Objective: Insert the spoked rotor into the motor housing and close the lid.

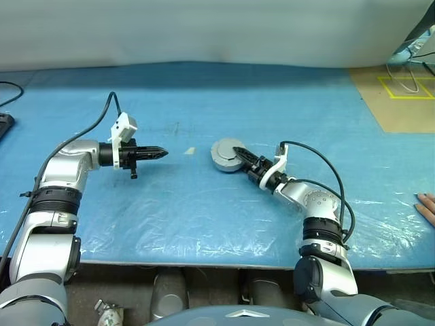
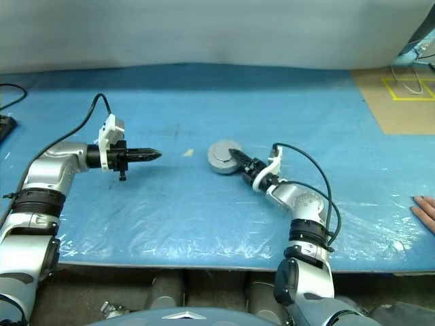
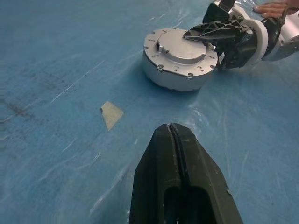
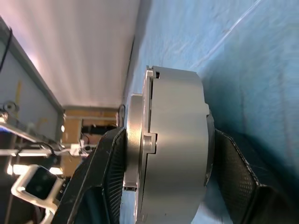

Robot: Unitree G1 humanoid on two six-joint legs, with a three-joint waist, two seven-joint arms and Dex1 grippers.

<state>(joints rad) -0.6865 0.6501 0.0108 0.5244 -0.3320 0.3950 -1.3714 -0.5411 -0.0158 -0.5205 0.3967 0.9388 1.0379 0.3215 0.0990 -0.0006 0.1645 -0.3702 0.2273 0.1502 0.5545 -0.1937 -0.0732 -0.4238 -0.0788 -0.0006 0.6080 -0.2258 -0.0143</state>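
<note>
The right gripper (image 1: pixel 238 155) clasped the motor housing (image 1: pixel 226 155), one black finger (image 3: pixel 212 31) across the lid (image 3: pixel 182 46) seated on top, the other under its base. The drum sat near the middle of the blue-covered table (image 1: pixel 204 210), nearer the front edge than the back. The left gripper (image 1: pixel 158 153) hung above the sheet well apart, toward the table's left edge, fingers pressed together and grasping nothing. A small tan scrap (image 3: pixel 111 114) lay between them. A person's hand (image 1: pixel 426 206) rested at the right edge.

Lab or workshop bench, blue plastic sheet (image 1: pixel 204 224) over table; yellow floor tape (image 1: pixel 408 87), loose cables (image 1: pixel 414 51)
</note>
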